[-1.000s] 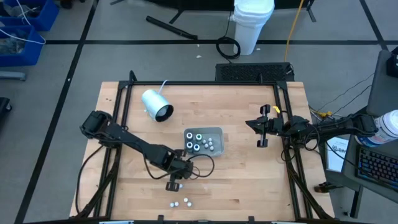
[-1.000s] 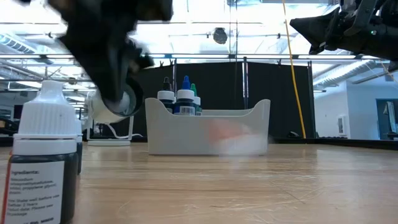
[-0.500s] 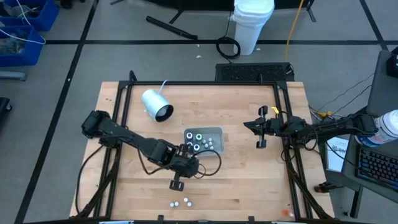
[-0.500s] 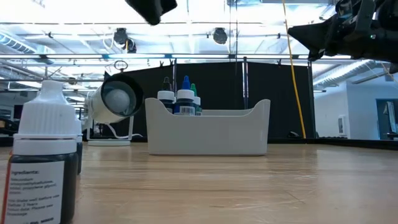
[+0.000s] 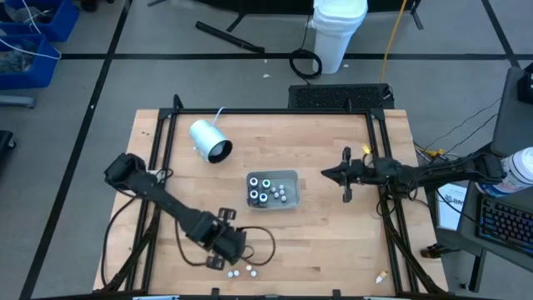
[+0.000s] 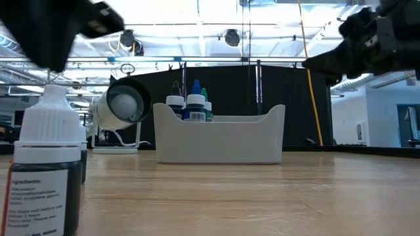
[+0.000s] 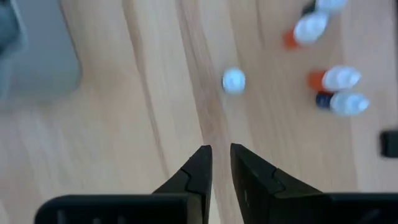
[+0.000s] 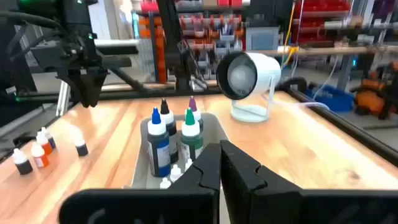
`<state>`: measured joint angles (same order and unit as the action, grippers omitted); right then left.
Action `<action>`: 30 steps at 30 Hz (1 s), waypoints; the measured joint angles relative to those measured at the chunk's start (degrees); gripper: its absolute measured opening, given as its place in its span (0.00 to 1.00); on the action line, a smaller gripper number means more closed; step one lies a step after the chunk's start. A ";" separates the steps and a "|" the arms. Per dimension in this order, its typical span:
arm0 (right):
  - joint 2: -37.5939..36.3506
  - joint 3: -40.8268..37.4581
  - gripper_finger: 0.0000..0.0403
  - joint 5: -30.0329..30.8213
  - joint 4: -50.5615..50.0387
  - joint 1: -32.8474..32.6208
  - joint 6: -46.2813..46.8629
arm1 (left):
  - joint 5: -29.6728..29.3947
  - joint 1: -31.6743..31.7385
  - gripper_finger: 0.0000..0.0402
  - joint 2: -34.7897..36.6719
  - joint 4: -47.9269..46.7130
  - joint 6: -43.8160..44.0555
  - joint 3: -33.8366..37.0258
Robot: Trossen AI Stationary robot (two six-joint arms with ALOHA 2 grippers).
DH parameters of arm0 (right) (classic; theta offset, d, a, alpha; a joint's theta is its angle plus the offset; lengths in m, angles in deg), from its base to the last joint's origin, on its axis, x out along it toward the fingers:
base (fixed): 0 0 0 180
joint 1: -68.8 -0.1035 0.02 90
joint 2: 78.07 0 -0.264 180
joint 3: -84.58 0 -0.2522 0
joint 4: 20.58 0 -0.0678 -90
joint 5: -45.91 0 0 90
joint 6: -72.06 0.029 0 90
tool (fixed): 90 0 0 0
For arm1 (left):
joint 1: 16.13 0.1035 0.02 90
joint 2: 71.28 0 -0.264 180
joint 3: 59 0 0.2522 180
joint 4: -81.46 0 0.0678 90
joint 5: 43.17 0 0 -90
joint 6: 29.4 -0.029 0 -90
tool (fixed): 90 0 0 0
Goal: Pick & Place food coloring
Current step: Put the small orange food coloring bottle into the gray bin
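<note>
Several food coloring bottles [image 5: 265, 190] already stand in the tray [image 5: 291, 176]; a few [image 5: 242, 272] remain at the counter's lower edge. Left gripper [image 7: 220, 163] jaws narrow, empty; right gripper [image 8: 221, 163] closed.

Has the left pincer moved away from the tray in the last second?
Yes. The left pincer pulled back from the grey tray toward the table's front edge.

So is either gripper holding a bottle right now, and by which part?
Nothing is held. The left gripper hangs empty over loose bottles; the right gripper is shut on nothing.
</note>
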<state>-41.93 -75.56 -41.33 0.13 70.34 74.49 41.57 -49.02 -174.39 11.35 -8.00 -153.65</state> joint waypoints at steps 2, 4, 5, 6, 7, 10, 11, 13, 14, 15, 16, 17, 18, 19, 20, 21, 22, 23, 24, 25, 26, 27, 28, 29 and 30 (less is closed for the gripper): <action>-0.28 2.37 0.00 -0.01 -5.66 -0.03 0.23 | -0.31 -1.56 0.17 0.00 0.37 2.47 1.92; -0.33 3.55 0.00 -0.01 -9.85 -0.12 0.29 | -0.34 -2.84 0.17 0.00 0.34 5.15 3.37; -0.27 3.70 0.00 -0.01 -10.88 -0.13 0.34 | -0.34 -3.48 0.17 0.00 0.34 6.49 3.78; -0.16 3.79 0.00 -0.04 -11.22 -0.15 0.71 | -0.36 -4.00 0.17 0.00 0.35 7.66 4.05; -0.47 3.89 0.00 -0.08 -11.02 -0.15 1.35 | -0.36 -4.57 0.17 0.00 0.50 8.65 4.24; -1.86 4.78 0.00 -3.61 -8.03 -0.16 2.69 | -1.22 -6.55 0.17 0.00 0.54 10.55 4.41; -2.43 4.77 0.00 -5.43 -7.88 -0.20 2.74 | -1.88 -7.21 0.17 0.00 0.73 10.89 4.41; -3.23 4.75 0.00 -7.72 -7.65 -0.72 2.76 | -3.24 -8.55 0.17 0.00 1.40 11.42 4.41; -3.55 4.75 0.00 -7.78 -8.01 -1.18 2.76 | -3.90 -9.07 0.17 0.00 1.65 11.78 4.41; -3.77 4.74 0.00 -7.56 -8.19 -1.62 2.71 | -4.32 -9.52 0.17 0.00 1.92 12.06 4.41; -3.80 4.73 0.00 -7.31 -8.11 -1.97 2.50 | -4.71 -9.87 0.17 0.00 2.17 12.31 4.41; -3.80 4.73 0.00 -7.28 -8.10 -2.20 2.11 | -5.38 -10.16 0.17 0.00 2.52 12.41 4.41; -3.80 4.73 0.00 -7.29 -8.18 -2.40 1.61 | -6.08 -10.39 0.17 0.00 2.96 12.45 4.41; -3.76 4.73 0.00 -7.29 -8.17 -2.60 1.34 | -7.11 -10.51 0.17 0.00 3.41 12.40 4.41; -3.78 4.73 0.00 -7.23 -8.17 -2.74 1.34 | -8.03 -10.62 0.17 0.00 3.81 12.33 4.41; -3.80 4.73 0.00 -7.25 -8.15 -2.78 1.32 | -8.83 -10.75 0.17 0.00 4.14 12.14 4.41; -3.78 4.73 0.00 -7.27 -8.15 -2.80 1.26 | -9.67 -10.84 0.17 0.00 4.31 11.93 4.41; -3.78 4.73 0.00 -7.29 -8.18 -2.80 1.18 | -10.49 -10.98 0.17 0.00 4.41 11.68 4.41; -3.78 4.73 0.00 -7.29 -8.21 -2.80 0.91 | -11.38 -11.18 0.17 0.00 4.45 11.23 4.41; -3.78 4.73 0.00 -7.29 -8.40 -2.80 0.37 | -12.31 -11.49 0.17 0.00 4.48 10.68 4.41; -3.80 4.78 0.00 -7.28 -8.96 -2.80 -0.20 | -13.65 -11.90 0.17 0.00 4.52 9.73 4.41; -3.79 5.22 0.00 -7.20 -10.66 -2.80 -0.74 | -15.56 -12.36 0.17 0.00 4.80 8.67 4.41; -3.65 6.39 0.00 -6.91 -13.49 -2.80 -1.39 | -17.89 -12.87 0.17 0.00 5.68 7.44 4.53; -3.33 8.25 0.00 -6.08 -16.75 -2.80 -1.79 | -20.15 -13.25 0.17 0.01 6.91 6.07 4.84; -2.78 11.08 0.00 -4.88 -20.98 -2.80 -1.84 | -22.18 -13.59 0.17 0.02 8.36 4.60 5.16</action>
<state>-44.70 -64.48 -46.21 -20.85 67.54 72.66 19.39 -62.61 -174.37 19.71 -3.40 -148.50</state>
